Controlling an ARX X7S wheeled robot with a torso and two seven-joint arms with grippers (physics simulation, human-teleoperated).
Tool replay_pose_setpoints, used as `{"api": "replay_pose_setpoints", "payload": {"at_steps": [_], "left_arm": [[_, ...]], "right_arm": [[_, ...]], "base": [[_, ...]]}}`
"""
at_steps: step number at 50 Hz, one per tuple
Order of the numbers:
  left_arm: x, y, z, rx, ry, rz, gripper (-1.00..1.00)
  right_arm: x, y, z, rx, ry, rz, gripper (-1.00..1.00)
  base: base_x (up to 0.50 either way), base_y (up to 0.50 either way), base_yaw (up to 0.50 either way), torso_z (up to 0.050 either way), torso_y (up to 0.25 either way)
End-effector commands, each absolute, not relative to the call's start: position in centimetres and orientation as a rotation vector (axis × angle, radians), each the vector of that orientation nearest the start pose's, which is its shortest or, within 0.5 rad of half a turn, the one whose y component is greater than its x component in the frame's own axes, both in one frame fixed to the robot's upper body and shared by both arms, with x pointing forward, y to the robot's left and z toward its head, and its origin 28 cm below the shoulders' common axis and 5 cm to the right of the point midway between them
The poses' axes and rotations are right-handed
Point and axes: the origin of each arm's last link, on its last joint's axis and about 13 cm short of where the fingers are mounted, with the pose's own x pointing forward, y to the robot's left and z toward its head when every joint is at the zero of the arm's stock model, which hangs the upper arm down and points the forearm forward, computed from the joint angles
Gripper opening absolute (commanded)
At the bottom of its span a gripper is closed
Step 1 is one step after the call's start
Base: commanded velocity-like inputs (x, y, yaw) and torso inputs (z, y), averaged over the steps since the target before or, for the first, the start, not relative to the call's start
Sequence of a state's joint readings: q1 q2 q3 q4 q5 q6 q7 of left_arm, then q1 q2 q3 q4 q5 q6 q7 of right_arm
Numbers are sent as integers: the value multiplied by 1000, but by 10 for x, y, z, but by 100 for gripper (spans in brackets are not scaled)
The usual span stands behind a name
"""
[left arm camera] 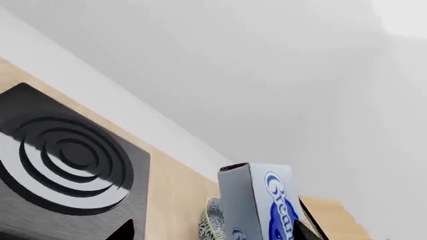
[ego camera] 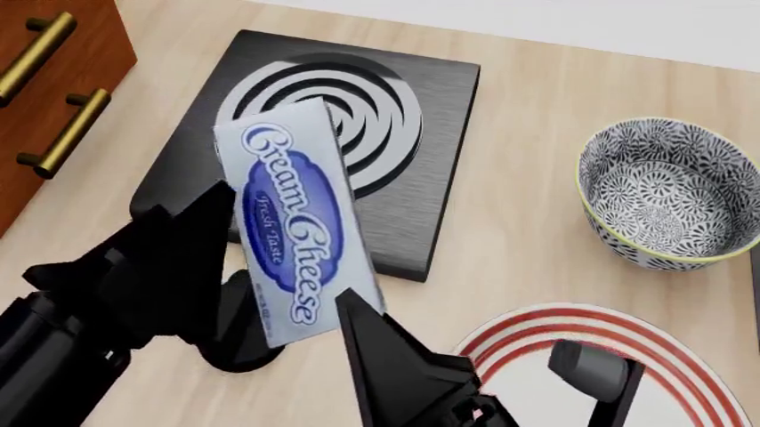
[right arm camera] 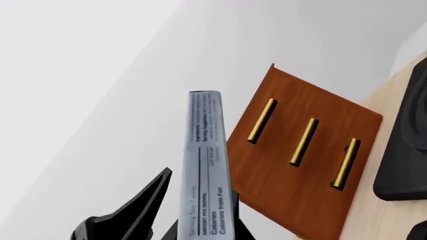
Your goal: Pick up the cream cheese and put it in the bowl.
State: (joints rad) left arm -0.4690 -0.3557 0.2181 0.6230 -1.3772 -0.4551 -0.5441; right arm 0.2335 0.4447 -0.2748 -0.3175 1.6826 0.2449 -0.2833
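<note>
Head view: two black claw fingers flank the cream cheese [ego camera: 295,222] at centre-left of frame, one finger [ego camera: 196,236] on its left edge, another [ego camera: 392,356] at its lower right. The box is held by the right claw alone, lifted off the table [ego camera: 522,240], label facing the camera, tilted w/ its top toward the upper left. The arms are apart at the bottom edge.

Right wrist view: right claw [right arm camera: 193,220] is closed on the box's narrow printed side, fingertips cut off at the bottom.

Left wrist view: box end [left arm camera: 257,205] at bottom centre, a dark fingertip on each side of it, wide apart; left claw is open.

Bowl [ego camera: 671,196] sits at the right of the head view, well apart from the box. Stove plate [ego camera: 440,160] lies partly hidden behind the box.
</note>
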Motion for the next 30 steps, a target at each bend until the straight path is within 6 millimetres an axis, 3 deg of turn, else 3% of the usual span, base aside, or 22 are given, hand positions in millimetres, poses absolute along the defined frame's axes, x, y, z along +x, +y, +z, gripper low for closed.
{"api": "replay_pose_setpoints", "payload": {"at_steps": [1,12,15,21,25,30], "left_arm": [[214,179,209,-581,-158,-362,100],[217,177,197,-278,-340,-131,100],[215,174,194,-217,-353,-144,100],[215,169,184,-22,-604,45,100],[230,166,171,70,-755,131,100],[256,169,157,103,-798,191,100]], "right_arm": [[213,-100,133,1116,-143,938,-100],[200,-104,138,946,-282,764,-100],[199,-104,139,901,-302,721,-100],[191,-99,142,704,-375,599,-100],[184,-97,143,526,-461,519,-100],[182,-98,141,427,-507,446,-100]], "base": [[0,0,0,0,0],[0,0,0,0,0],[0,0,0,0,3],[0,0,0,0,0],[0,0,0,0,0],[0,0,0,0,0]]}}
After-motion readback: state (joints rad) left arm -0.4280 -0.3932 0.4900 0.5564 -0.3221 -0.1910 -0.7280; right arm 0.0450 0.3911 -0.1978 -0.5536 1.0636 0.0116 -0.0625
